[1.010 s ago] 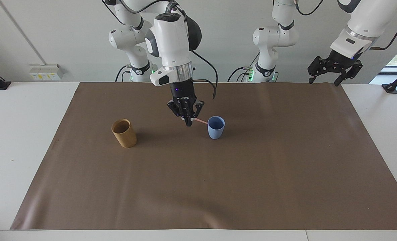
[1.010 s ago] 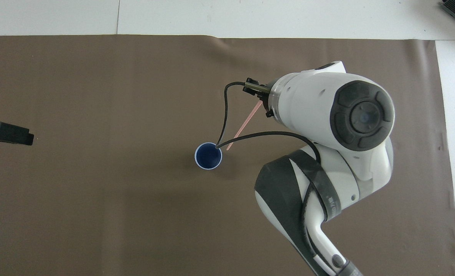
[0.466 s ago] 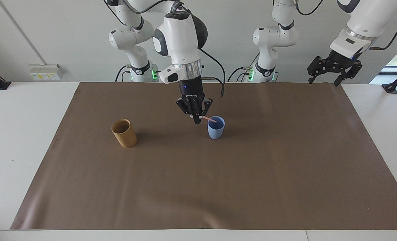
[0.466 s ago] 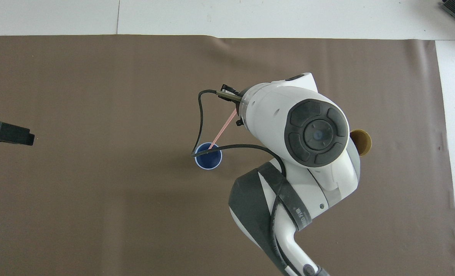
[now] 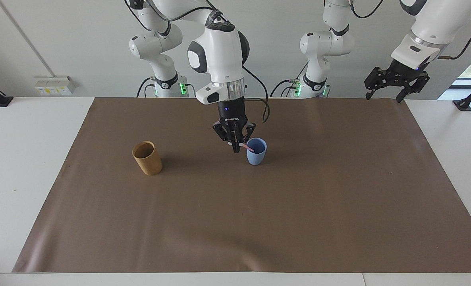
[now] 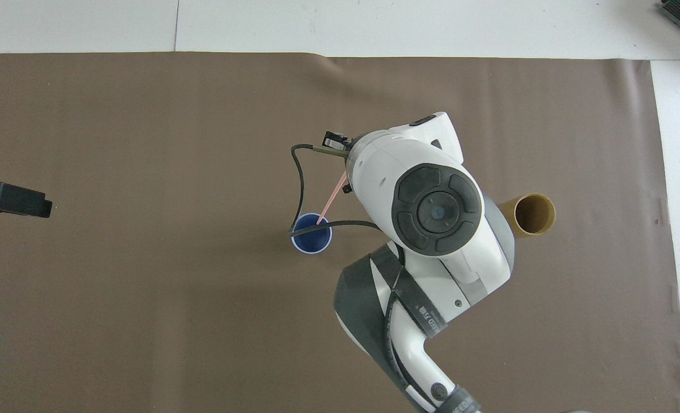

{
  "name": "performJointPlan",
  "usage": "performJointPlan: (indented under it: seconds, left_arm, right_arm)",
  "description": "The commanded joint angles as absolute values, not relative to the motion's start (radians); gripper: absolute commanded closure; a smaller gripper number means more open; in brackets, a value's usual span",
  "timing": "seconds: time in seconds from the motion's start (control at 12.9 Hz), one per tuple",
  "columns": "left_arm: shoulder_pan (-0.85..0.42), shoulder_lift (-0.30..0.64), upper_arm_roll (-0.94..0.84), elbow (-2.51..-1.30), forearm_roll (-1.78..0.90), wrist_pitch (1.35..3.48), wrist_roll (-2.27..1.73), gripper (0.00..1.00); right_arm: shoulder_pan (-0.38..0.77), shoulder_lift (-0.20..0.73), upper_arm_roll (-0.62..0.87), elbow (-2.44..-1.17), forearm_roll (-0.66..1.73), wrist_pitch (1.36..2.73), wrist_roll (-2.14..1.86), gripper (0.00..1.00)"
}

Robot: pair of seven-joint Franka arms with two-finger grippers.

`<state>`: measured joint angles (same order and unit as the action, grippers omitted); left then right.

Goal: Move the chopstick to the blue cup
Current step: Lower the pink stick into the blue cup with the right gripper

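My right gripper [image 5: 235, 147] is shut on a thin pink chopstick [image 5: 248, 147] and hangs just beside the blue cup [image 5: 256, 153], toward the right arm's end. The chopstick slants down from the fingers, and its lower tip is inside the cup's mouth. In the overhead view the chopstick [image 6: 331, 201] runs from under the right wrist to the cup's [image 6: 311, 242] rim; the wrist hides only part of the gripper there. My left gripper [image 5: 386, 85] waits open and empty, raised over the mat's edge at the left arm's end, and shows in the overhead view [image 6: 10, 198].
A tan-brown cylindrical cup [image 5: 147, 158] stands upright on the brown mat [image 5: 235, 222] toward the right arm's end, also in the overhead view [image 6: 532, 215]. A black cable [image 6: 301, 183] loops from the right wrist over the blue cup.
My right gripper has moved toward the blue cup with the chopstick. The chopstick's lower tip went from beside the cup's rim into its mouth. The left arm has not moved.
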<state>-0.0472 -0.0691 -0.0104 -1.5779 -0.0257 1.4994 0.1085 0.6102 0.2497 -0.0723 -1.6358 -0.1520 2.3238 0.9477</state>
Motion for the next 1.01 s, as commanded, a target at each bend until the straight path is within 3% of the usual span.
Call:
performJointPlan:
  seconds: [0.0,0.39,0.54,0.7,0.78,0.85,0.93]
  left_arm:
    - [-0.043,-0.100,-0.015,-1.614,-0.018,1.503,0.124,0.00]
    - [-0.044,-0.100,-0.015,-1.614,-0.018,1.505,0.123,0.00]
    - [-0.044,-0.100,-0.015,-1.614,-0.018,1.505,0.123,0.00]
    - [-0.044,-0.100,-0.015,-1.614,-0.018,1.505,0.123,0.00]
    - [-0.044,-0.100,-0.015,-1.614,-0.018,1.505,0.123,0.00]
    - [-0.044,-0.100,-0.015,-1.614,-0.018,1.505,0.123,0.00]
    - [-0.044,-0.100,-0.015,-1.614,-0.018,1.505,0.123,0.00]
  right_arm:
    - [0.629,0.249,-0.066,-1.647,-0.175,2.339,1.002,1.00]
    - [0.635,0.229,-0.063,-1.683,-0.160,2.333,0.988,1.00]
    - [0.655,0.232,-0.063,-1.700,-0.160,2.345,0.986,0.83]
    - [0.664,0.235,-0.063,-1.700,-0.160,2.344,0.994,0.74]
    - [0.664,0.235,-0.063,-1.700,-0.160,2.341,0.994,0.64]
    - [0.664,0.235,-0.063,-1.697,-0.161,2.339,0.997,0.24]
    - [0.664,0.238,-0.063,-1.691,-0.178,2.338,0.997,0.00]
